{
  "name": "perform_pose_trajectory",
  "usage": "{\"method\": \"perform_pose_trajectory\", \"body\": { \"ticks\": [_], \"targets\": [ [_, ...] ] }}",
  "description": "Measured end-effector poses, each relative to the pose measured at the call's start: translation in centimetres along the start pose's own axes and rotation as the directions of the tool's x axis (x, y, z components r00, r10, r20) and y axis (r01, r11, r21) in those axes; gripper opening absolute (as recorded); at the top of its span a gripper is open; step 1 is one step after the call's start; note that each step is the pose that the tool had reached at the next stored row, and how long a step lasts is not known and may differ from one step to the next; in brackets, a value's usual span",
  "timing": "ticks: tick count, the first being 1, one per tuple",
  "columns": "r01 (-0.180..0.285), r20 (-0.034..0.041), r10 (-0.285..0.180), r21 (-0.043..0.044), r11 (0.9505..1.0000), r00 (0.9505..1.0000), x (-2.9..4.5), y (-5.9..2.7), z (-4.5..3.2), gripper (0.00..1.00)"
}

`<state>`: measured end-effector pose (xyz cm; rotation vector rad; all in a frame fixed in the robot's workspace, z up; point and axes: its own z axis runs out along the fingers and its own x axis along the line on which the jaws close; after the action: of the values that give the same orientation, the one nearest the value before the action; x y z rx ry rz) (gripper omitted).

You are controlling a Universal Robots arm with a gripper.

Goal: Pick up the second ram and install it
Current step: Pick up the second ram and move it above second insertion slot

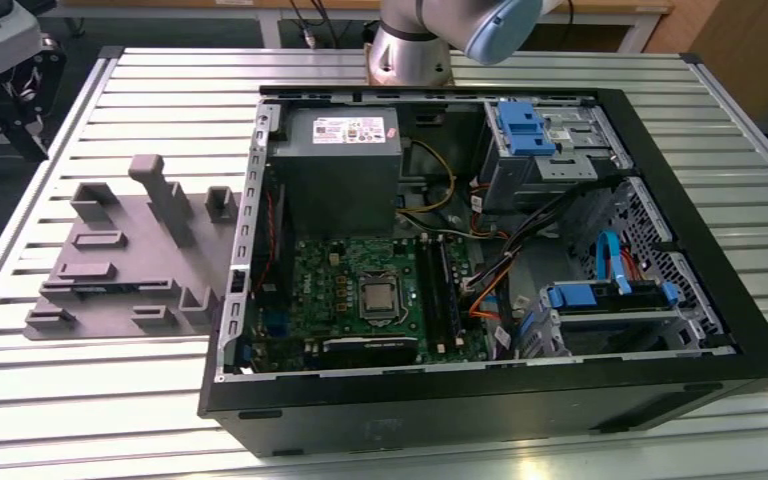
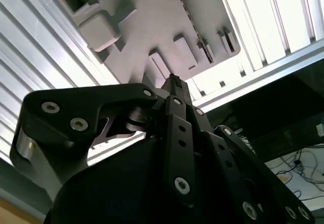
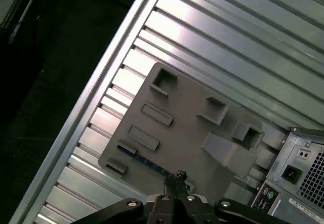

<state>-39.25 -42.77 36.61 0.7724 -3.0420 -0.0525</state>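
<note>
Overhead, the arm (image 1: 411, 45) holds its jaws above the grey fixture (image 3: 177, 117).

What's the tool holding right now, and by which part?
Nothing. The tool has its tips together with nothing between them, over the grey fixture; the ram lies in a slot of it.

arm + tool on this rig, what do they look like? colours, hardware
In the exterior view the arm is silver-grey metal with a rounded light blue joint cap. In the second wrist view the tool is matte black: flat linked bars pinned with silver screws, narrowing to a slim tip.
</note>
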Motion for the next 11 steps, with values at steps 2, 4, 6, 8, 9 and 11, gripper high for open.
{"method": "perform_pose_trajectory", "body": {
  "ticks": [2, 4, 6, 8, 9, 11],
  "targets": [
    [0.035, -0.0023, -0.035, 0.0018, 0.9994, 0.9994, 0.00, 0.00, 0.03, 0.11],
    [0.067, -0.0044, -0.067, 0.0033, 0.9978, 0.9978, 0.00, 0.00, 0.05, 0.11],
    [0.099, -0.0063, -0.099, 0.0043, 0.9951, 0.9951, 0.00, 0.00, 0.07, 0.11],
    [0.131, -0.0082, -0.131, 0.0052, 0.9913, 0.9913, 0.00, 0.00, 0.10, 0.11],
    [0.147, -0.0091, -0.147, 0.0056, 0.9891, 0.9891, 0.00, 0.00, 0.11, 0.11],
    [0.178, -0.0109, -0.178, 0.0062, 0.9841, 0.9841, 0.00, 0.00, 0.12, 0.11]
  ]
}}
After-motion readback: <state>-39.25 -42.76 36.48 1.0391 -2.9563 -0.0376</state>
